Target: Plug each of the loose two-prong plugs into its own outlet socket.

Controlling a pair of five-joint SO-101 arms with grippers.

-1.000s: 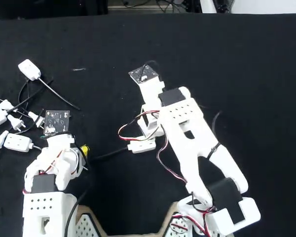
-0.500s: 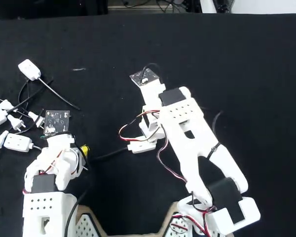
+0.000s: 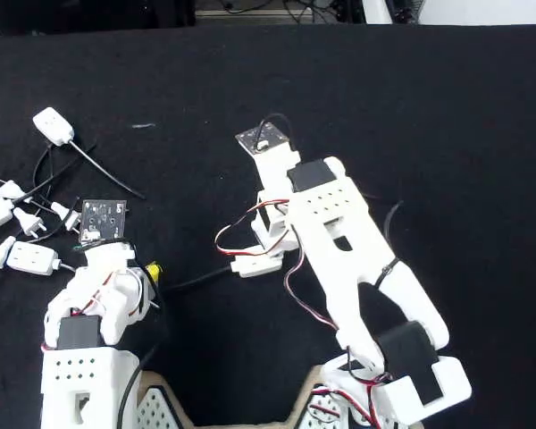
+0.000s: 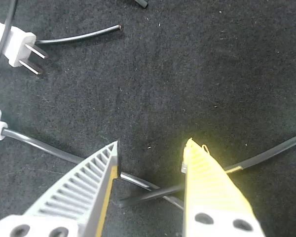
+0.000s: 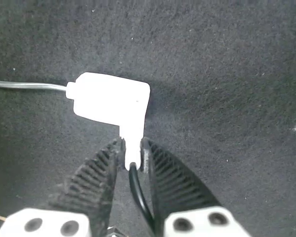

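My right gripper (image 5: 132, 144) is shut on the stem of a white plug (image 5: 132, 136) that sits in a white outlet socket (image 5: 111, 101). A black cable runs back between its fingers. From above, that socket (image 3: 255, 264) lies on the black table just left of the right arm (image 3: 339, 232). At the table's left my left gripper (image 4: 153, 144) hangs open over two crossing black cables (image 4: 148, 190) with nothing between its fingers. Beyond it lies a loose two-prong plug (image 4: 17, 47).
Several loose plugs and sockets lie tangled at the left edge: a socket (image 3: 31, 257), a plug (image 3: 27, 222), another socket (image 3: 54, 125). A black cable (image 3: 192, 279) runs from the middle socket toward the left arm (image 3: 94, 304). The black table (image 3: 429, 116) stretches out to the right.
The right wrist has shifted slightly, nudging the plug and socket a little. The left arm has not moved.
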